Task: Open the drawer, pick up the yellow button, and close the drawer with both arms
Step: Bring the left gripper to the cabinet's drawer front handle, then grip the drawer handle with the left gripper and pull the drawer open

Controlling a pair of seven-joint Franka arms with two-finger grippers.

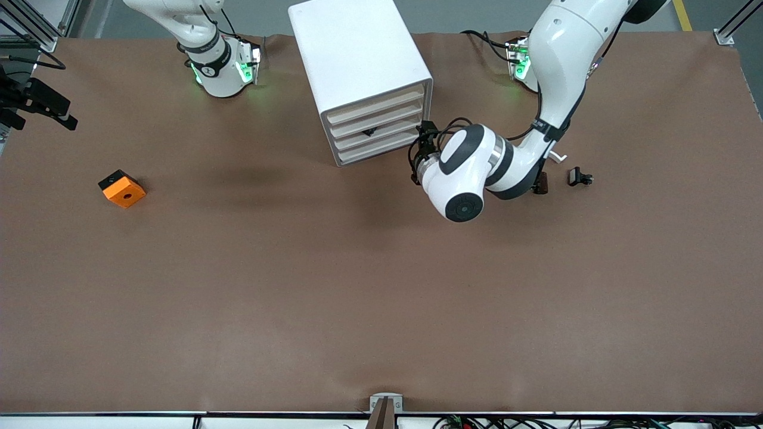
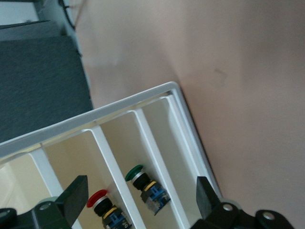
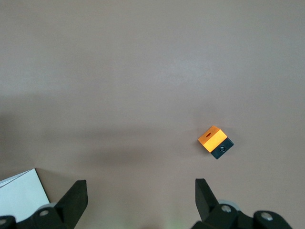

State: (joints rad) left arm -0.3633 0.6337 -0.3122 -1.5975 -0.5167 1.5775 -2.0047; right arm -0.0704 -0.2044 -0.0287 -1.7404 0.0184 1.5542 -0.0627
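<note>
The white cabinet stands at the table's robot side, between the two arms. Its four beige-fronted drawers all sit pushed in. My left gripper is open and empty at the drawer fronts, at the end toward the left arm. In the left wrist view its fingers frame the cabinet's white bars. Pictures of a red-capped button and a green-capped button are on neighbouring drawer fronts. No yellow-orange button shows. My right gripper is open and empty, high over bare table, while the right arm waits.
An orange block with a black hole lies toward the right arm's end and also shows in the right wrist view. A small black clip-like part lies near the left arm's elbow. Black equipment juts in at the table's edge.
</note>
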